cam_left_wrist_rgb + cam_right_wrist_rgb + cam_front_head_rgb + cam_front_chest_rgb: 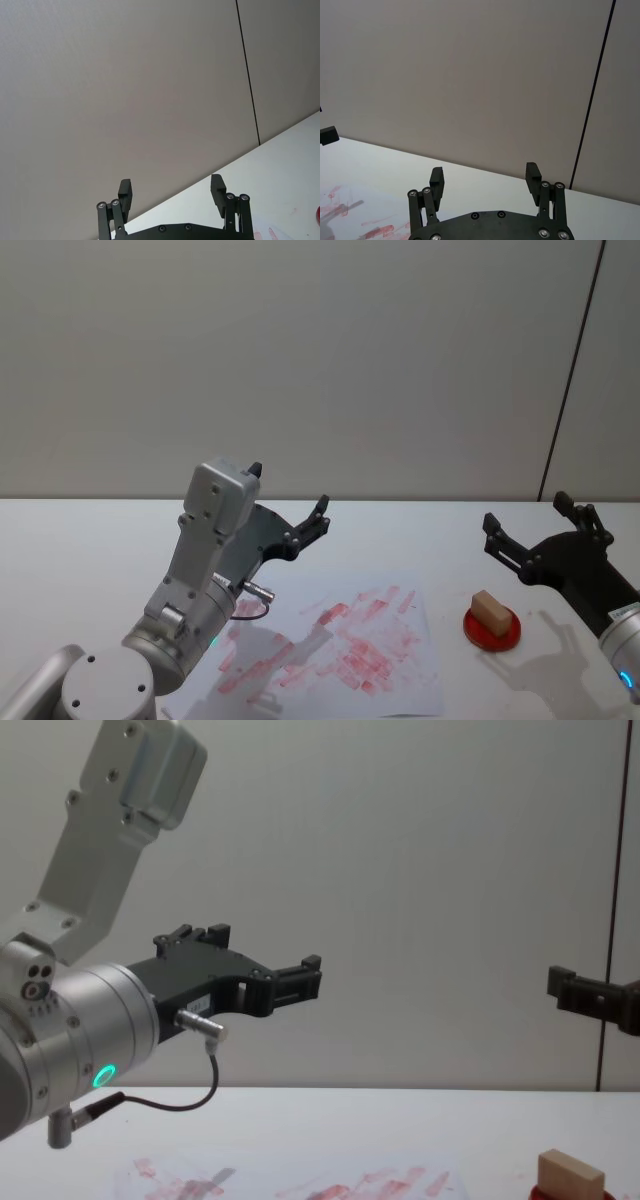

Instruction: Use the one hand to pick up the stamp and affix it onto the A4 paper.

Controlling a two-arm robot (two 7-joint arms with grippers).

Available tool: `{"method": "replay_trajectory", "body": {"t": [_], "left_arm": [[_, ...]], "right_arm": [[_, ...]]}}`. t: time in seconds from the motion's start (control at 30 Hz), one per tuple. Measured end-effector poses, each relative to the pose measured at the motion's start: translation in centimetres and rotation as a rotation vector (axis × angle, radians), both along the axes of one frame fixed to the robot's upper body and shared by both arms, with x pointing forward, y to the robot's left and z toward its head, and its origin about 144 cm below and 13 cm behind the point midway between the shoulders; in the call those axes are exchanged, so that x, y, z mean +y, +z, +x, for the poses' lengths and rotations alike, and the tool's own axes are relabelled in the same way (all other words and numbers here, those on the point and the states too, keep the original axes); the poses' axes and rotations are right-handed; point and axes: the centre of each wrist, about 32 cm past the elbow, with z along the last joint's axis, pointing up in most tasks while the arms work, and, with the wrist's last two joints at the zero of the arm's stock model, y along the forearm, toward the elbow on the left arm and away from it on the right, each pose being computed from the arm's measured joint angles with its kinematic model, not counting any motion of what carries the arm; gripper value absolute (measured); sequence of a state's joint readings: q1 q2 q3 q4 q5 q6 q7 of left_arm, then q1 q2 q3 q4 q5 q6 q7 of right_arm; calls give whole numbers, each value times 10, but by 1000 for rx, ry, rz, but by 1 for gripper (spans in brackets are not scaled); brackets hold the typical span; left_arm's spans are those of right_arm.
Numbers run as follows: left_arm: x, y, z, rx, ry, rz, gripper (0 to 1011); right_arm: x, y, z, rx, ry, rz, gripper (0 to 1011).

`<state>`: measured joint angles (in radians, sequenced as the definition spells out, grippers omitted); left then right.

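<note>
The stamp (489,609), a pale wooden block, stands on a flat red round disc (492,630) to the right of the A4 paper (340,645). The paper is white with red ink smears and lies flat in the middle of the table. My right gripper (528,512) hovers open and empty above and just behind the stamp. My left gripper (290,490) is raised open over the paper's far left corner, holding nothing. In the chest view the stamp (570,1175) sits low at the right, below the right gripper (590,992).
The white table (90,540) runs back to a plain grey wall. The left arm's silver forearm (200,570) leans over the paper's left side. A dark vertical seam (570,370) marks the wall at the right.
</note>
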<state>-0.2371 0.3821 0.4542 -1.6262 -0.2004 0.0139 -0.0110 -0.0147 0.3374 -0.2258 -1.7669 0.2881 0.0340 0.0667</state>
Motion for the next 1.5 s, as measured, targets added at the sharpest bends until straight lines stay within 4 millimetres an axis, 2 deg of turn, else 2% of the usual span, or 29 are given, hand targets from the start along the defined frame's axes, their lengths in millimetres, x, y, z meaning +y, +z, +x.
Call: {"method": "replay_trajectory", "body": {"t": [0.83,1.5], "left_arm": [[0,0,0,0,0,0,1002],[0,0,0,0,0,0,1002]], "right_arm": [[-1,-1,1,5,8,-7,1001],[-15,-22,10,140,84,-87,1001]]}}
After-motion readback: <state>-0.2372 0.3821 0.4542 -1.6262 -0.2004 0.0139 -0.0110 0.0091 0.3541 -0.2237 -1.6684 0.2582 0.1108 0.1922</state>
